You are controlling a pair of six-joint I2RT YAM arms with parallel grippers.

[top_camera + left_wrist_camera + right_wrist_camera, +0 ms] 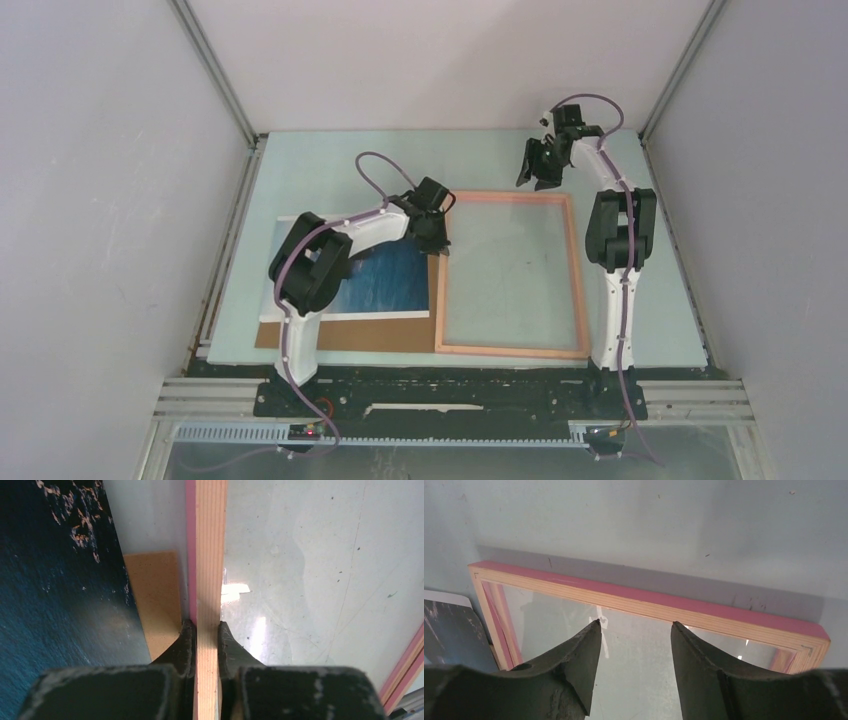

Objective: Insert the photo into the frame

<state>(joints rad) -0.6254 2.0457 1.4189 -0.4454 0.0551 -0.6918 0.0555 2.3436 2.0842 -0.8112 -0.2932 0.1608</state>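
Note:
The frame (578, 280) lies flat right of centre, a thin salmon-pink rectangle with a see-through middle. My left gripper (441, 240) is shut on its left rail near the far corner. In the left wrist view the two fingers (182, 645) press both sides of the wooden rail (210, 555), the gripper (206, 630) straddling it. The photo (390, 280), blue sea with a white border, lies left of the frame, partly hidden under the left arm; its dark blue surface (50, 605) lies beside the rail. My right gripper (541, 165) hangs open above the frame's far rail (649, 600), with nothing between its fingers (635, 625).
A brown cardboard sheet (350, 335) lies under the photo, sticking out at its near edge, and its corner (155, 595) reaches the frame's left rail. Grey walls close in the pale green table (330, 160) on three sides. The arm bases stand along the near edge.

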